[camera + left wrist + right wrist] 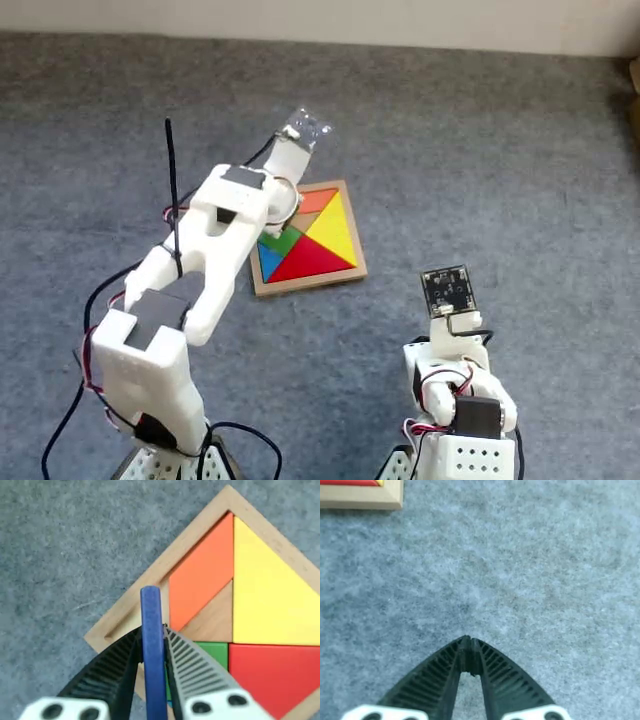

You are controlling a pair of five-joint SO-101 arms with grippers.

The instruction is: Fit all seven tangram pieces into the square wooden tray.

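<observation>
Blue piece (150, 605) stood on edge, pinched tight in the left gripper (152, 635) over the wooden tray's (150, 577) unfilled corner. Beside the orange piece (200, 580) a bare triangular gap (212, 617) showed. My call: tilt the piece flat, square its edges, release low. Right gripper (470, 655) hung over the grey table (545, 580), jaws pressed together, empty.

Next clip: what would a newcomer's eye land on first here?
The bright puzzle: a yellow triangle, red triangle and orange piece lie in the square wooden tray at mid-table, with a bare triangular gap beside the orange piece. Over the tray, the left gripper has its jaws shut on a blue piece held on edge. The right gripper is shut over grey carpet.
</observation>
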